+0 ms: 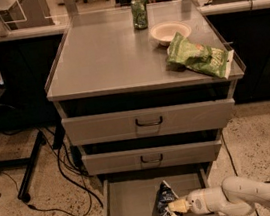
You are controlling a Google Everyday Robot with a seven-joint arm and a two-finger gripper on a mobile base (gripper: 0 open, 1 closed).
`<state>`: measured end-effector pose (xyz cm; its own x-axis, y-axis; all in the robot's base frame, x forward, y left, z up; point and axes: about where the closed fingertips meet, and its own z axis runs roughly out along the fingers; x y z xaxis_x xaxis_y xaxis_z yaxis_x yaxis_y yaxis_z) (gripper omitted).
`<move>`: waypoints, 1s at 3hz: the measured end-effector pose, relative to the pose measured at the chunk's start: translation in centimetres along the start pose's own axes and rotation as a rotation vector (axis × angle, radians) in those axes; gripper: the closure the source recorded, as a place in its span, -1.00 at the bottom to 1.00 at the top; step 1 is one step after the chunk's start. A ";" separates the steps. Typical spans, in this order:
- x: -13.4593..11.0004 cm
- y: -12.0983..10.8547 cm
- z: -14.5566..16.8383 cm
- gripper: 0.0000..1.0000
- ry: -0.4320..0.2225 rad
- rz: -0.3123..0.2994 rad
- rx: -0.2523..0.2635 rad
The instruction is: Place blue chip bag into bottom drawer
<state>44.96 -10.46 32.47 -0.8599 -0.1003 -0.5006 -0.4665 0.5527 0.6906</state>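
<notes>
Camera view: sole view.
Drawer: lowest grey metal drawer [130, 202] stands pulled open; two upper drawers shut.
Bag posn: crinkly navy-blue chip bag [165, 202] w/ white lettering, inside that drawer, right of centre, upright, tilted.
Gripper: cream-tipped gripper [178, 206] low in drawer, pinched on bag's right edge.
Done: bag is within drawer.
Left (judged): let go, clear arm out.
Bag cond.: creased, intact.
</notes>
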 end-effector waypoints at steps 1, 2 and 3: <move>0.4 -2.9 1.5 1.00 0.087 0.043 0.012; 0.4 -2.9 1.5 1.00 0.087 0.043 0.012; 0.3 -4.3 1.1 1.00 0.028 0.063 0.037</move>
<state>46.93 -11.97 28.72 -0.8930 -0.0868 -0.4415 -0.4034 0.5892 0.7001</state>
